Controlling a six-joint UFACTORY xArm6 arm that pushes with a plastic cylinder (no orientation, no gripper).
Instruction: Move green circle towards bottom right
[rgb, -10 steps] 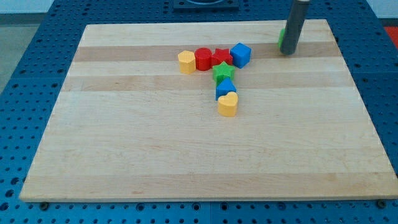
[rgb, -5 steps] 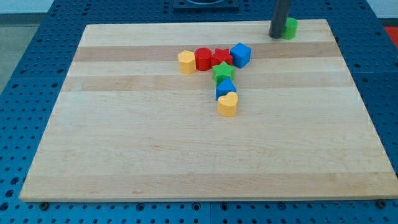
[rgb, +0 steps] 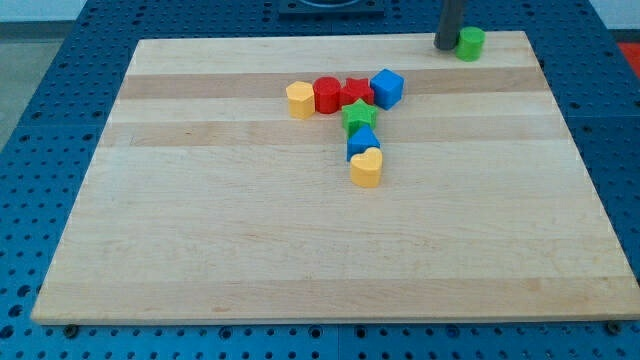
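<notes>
The green circle (rgb: 470, 43) is a small green cylinder near the top right corner of the wooden board (rgb: 300, 240). My dark rod comes down from the view's top, and my tip (rgb: 445, 47) rests on the board just left of the green circle, touching or nearly touching its left side.
A cluster sits at the board's upper middle: a yellow hexagon (rgb: 299, 100), a red circle (rgb: 327, 94), a red star (rgb: 357, 92), a blue cube (rgb: 387, 88), a green star (rgb: 360, 117), a blue block (rgb: 362, 142) and a yellow heart (rgb: 367, 168). A blue pegboard (rgb: 40, 150) surrounds the board.
My tip went from the green circle's near side, up and around to its left side near the board's top edge. The green circle now shows in full and sits slightly further right.
</notes>
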